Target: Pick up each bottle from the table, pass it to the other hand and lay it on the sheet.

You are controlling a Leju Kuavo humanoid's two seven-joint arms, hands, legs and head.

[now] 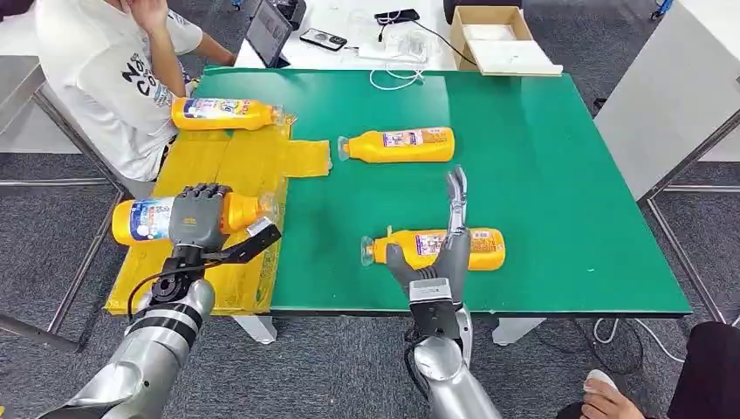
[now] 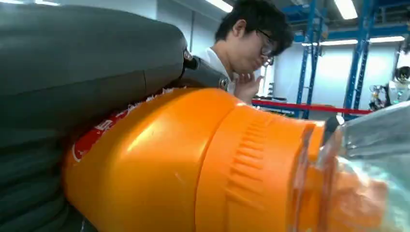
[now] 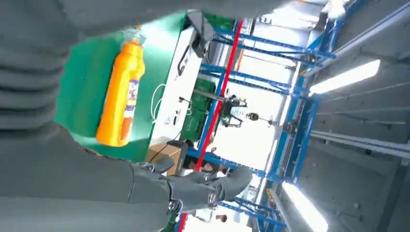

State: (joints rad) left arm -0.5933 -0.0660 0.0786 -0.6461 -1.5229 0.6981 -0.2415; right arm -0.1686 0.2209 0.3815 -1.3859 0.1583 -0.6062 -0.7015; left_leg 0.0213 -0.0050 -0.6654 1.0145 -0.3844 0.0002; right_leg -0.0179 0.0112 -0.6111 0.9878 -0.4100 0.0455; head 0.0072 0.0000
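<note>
Left hand [image 1: 199,218] is wrapped over the middle of an orange bottle [image 1: 148,218], fingers clamped down across its body; that bottle is held on its side above the yellow sheet [image 1: 218,166], clear cap end poking out past the fingers toward the table. Left wrist view has the same bottle [image 2: 193,164] right against the hand [image 2: 72,72], orange body and ribbed shoulder pressed under the grey cover, clear cap off to the far side from the wrist

Right hand [image 1: 441,253] is raised in front of the near bottle [image 1: 436,249] on the green table [image 1: 567,192]; fingers are apart and pointing up and away from the wrist, one long finger reaching past the bottle's far side. Cannot tell whether the hand touches the bottle; nothing is gripped. That bottle lies on its side, cap pointing to the left-hand side

Beyond the right hand's fingertips, a second bottle [image 1: 397,145] lies on its side on the table, well apart from the hand; right wrist view shows this one [image 3: 121,96] on the green top ahead of the hand [image 3: 72,183]

Another bottle [image 1: 225,113] lies on the far end of the sheet, beyond the left hand. A person [image 1: 105,70] in a white shirt sits past it, and a cardboard box [image 1: 497,39] is further back
</note>
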